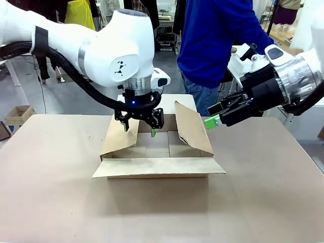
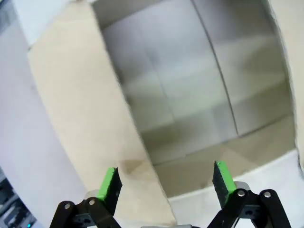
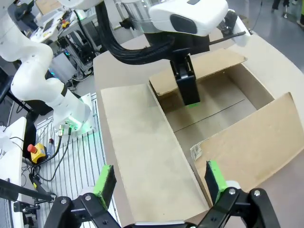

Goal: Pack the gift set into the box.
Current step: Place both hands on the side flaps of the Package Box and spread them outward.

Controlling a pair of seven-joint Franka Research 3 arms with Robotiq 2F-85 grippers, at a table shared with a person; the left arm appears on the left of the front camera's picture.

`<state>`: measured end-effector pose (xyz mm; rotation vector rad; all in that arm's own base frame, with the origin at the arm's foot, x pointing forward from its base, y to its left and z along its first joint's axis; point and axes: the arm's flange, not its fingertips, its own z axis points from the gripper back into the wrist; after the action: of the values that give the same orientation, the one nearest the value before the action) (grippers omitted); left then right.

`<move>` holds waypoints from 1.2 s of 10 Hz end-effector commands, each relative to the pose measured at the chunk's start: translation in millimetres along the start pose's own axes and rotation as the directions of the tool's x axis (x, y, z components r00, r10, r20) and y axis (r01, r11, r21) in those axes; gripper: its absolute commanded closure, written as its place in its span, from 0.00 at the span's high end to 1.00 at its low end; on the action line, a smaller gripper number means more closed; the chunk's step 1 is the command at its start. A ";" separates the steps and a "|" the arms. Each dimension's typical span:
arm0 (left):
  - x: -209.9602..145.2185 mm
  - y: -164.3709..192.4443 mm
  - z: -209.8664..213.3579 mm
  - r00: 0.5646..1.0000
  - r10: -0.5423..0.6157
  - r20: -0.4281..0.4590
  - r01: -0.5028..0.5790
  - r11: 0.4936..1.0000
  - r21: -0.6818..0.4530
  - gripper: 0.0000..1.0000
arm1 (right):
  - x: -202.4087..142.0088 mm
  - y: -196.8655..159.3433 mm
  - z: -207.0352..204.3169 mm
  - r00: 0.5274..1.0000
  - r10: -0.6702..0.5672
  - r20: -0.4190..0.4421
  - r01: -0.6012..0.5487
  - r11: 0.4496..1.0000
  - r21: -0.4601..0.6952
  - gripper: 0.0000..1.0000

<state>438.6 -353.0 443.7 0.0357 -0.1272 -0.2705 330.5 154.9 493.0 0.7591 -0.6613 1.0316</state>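
- Brown counter fills the front view; a person in a blue top stands at its far edge, and a small carton sits on the floor beyond the far left corner.
- The box rests mid-counter, somewhat toward the far edge, with its top open.
- Its near flap lies folded out flat toward the near edge, while the left and right flaps stand tilted upward (bare cardboard floor shows inside).
- The left gripper points straight down over the box's near-left part, its green-padded fingers spread wide and holding nothing.
- The right gripper hangs just beside the right flap's upper edge, on the side of the counter's right edge, fingers wide apart and empty; whether it touches the flap cannot be told.
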 end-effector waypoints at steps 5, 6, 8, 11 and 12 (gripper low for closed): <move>14.0 5.7 -17.9 0.976 0.219 0.018 -0.219 0.963 0.159 1.00 | 2.7 1.7 1.6 1.000 -0.012 -0.016 0.011 1.000 -0.001 1.00; 15.1 7.9 -20.0 0.975 0.222 0.006 -0.221 0.964 0.148 1.00 | 2.7 1.7 1.6 1.000 -0.012 -0.016 0.011 1.000 -0.001 1.00; 16.9 22.5 -17.8 0.960 0.278 0.002 -0.275 0.947 0.168 1.00 | 2.7 1.7 1.6 1.000 -0.012 -0.016 0.011 1.000 -0.001 1.00; 2.8 44.0 -6.9 0.961 0.272 0.055 -0.278 0.937 0.213 1.00 | 2.7 1.7 1.6 1.000 -0.012 -0.016 0.011 1.000 -0.001 1.00; -2.0 50.6 -1.3 0.960 0.268 0.081 -0.279 0.933 0.228 1.00 | 2.7 1.7 1.6 1.000 -0.012 -0.016 0.011 1.000 -0.001 1.00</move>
<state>462.3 -315.6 444.4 0.2057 -0.1714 0.0073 330.6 154.8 493.0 0.7590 -0.6610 1.0312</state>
